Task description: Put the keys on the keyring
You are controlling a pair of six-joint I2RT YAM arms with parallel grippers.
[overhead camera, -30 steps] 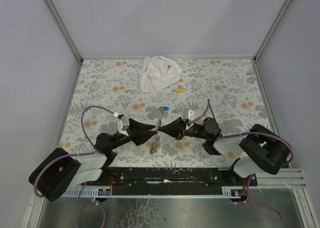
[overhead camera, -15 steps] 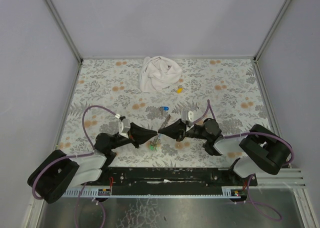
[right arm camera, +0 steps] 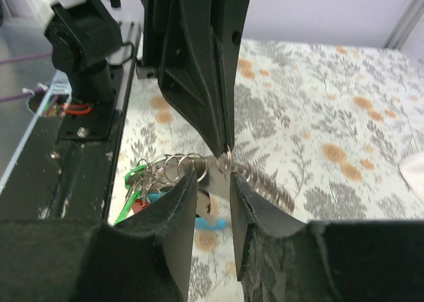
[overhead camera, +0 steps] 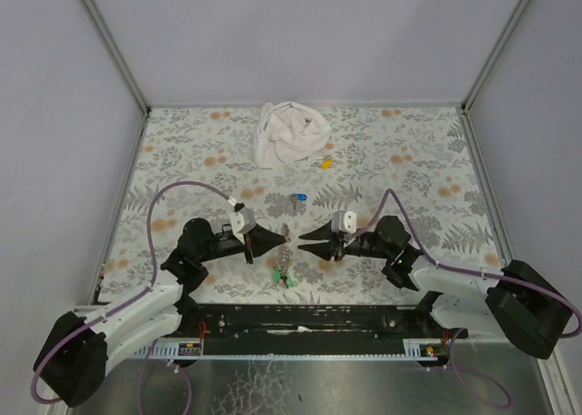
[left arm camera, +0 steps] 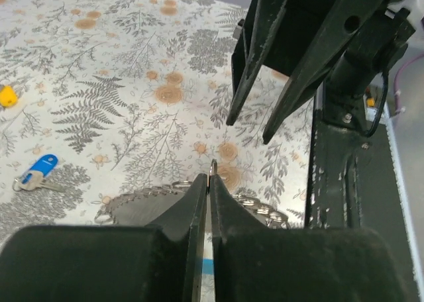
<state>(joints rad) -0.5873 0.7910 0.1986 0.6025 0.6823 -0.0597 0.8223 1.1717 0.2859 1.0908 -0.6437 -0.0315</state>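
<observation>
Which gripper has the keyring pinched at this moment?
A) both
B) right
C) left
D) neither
C: the left gripper is shut on the keyring at its tip, while the right gripper has its jaws apart, clear of the ring.

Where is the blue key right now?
Top view: the blue key lies loose at table centre, between the white cloth behind it and the green keys in front.
</observation>
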